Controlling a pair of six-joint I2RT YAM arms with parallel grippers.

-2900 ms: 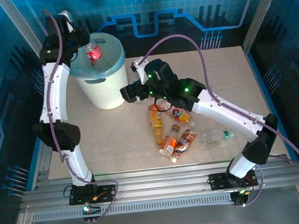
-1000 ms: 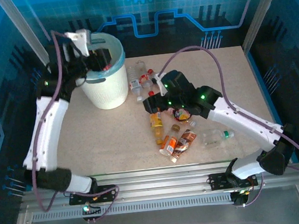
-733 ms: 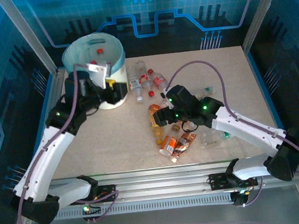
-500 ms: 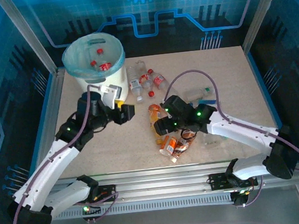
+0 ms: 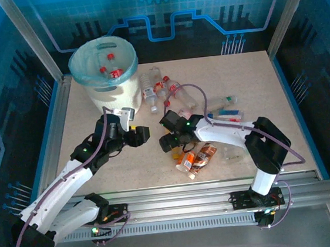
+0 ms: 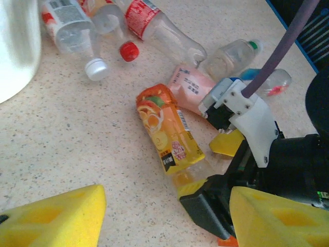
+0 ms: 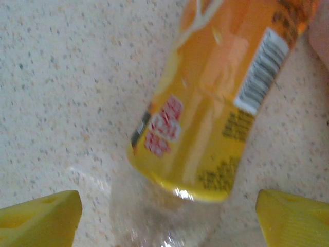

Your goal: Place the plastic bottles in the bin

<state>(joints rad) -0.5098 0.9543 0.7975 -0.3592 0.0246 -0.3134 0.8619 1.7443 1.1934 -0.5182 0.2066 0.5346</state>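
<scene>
An orange-labelled plastic bottle (image 6: 167, 131) lies on the table near the middle. My right gripper (image 7: 169, 216) is open and low over it, its yellow pads (image 7: 41, 213) on either side of the bottle's clear end (image 7: 154, 211) without touching it. In the top view the right gripper (image 5: 168, 142) covers that bottle. My left gripper (image 5: 141, 135) hovers just left of it, open and empty, its yellow pads (image 6: 51, 216) wide apart. The bin (image 5: 103, 71), white with a blue liner, stands at the back left with red-capped bottles (image 5: 112, 72) inside.
Clear red-labelled bottles (image 5: 161, 88) lie beside the bin. A pink bottle (image 6: 191, 88), a green-capped one (image 5: 222, 101) and a blue one (image 5: 229, 115) lie behind the right arm. Brown (image 5: 204, 155) and small orange (image 5: 186, 159) bottles lie nearer. The two grippers are close together.
My left arm swung away from the bin down to the table's middle and its gripper opened. My right gripper moved forward-left onto the orange bottle and stayed open.
</scene>
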